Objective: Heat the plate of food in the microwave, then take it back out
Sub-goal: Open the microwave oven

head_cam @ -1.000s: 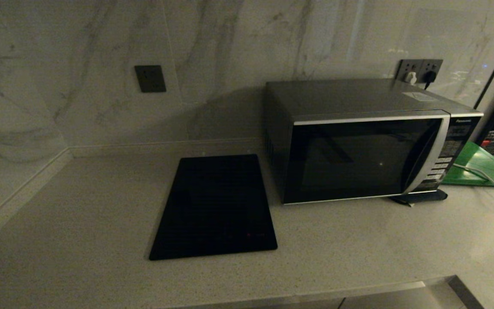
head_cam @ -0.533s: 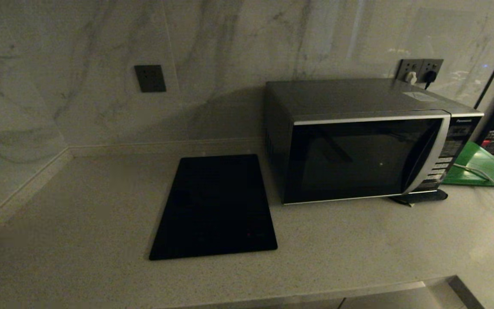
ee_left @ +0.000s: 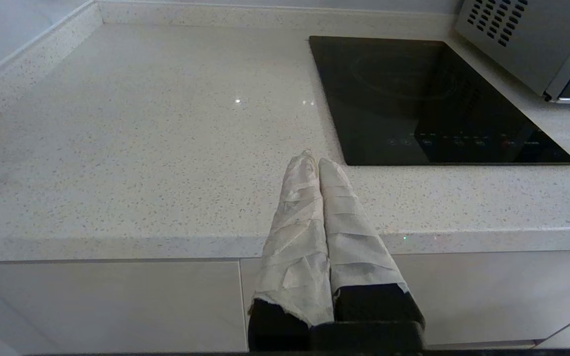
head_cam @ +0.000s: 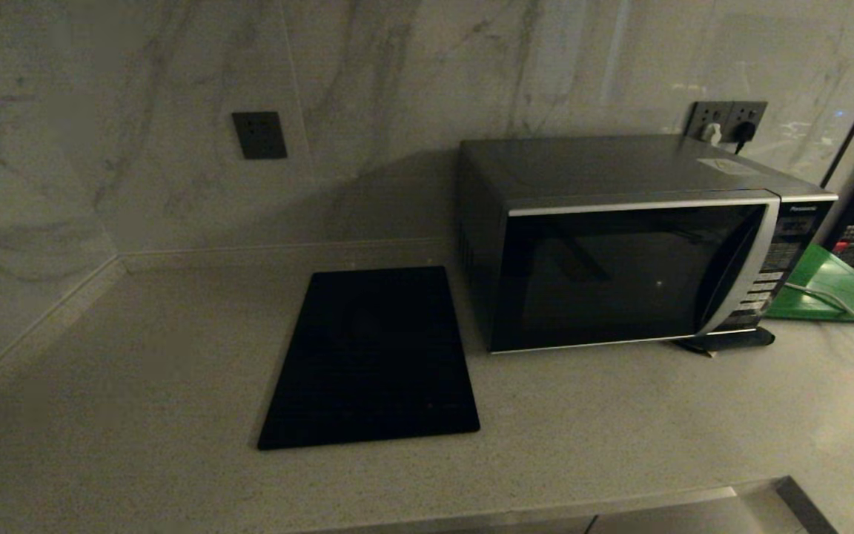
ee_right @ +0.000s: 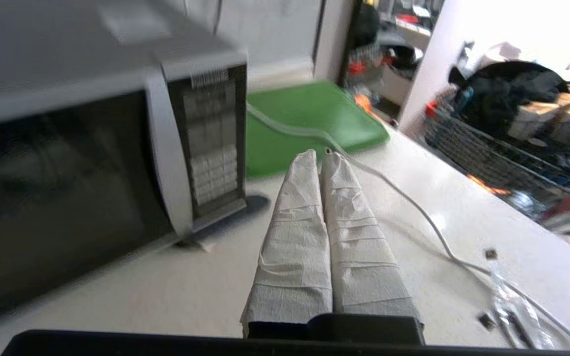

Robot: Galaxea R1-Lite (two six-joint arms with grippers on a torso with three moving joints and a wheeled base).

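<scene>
The silver-grey microwave [head_cam: 634,245] stands at the back right of the counter with its dark glass door closed; its button panel [ee_right: 211,143] shows in the right wrist view. The plate of food is out of view in every frame. My right gripper [ee_right: 317,154] hangs shut and empty in front of the microwave's right end, over the counter. Off the counter's front edge, my left gripper [ee_left: 313,160] is shut and empty, near the black panel's front corner. Neither gripper shows in the head view.
A flat black rectangular panel [head_cam: 371,356] lies on the pale counter [head_cam: 138,386] left of the microwave. A green board [head_cam: 835,289] lies to the microwave's right, crossed by a white cable [ee_right: 413,207]. Marble walls [head_cam: 175,111] close off the back and left.
</scene>
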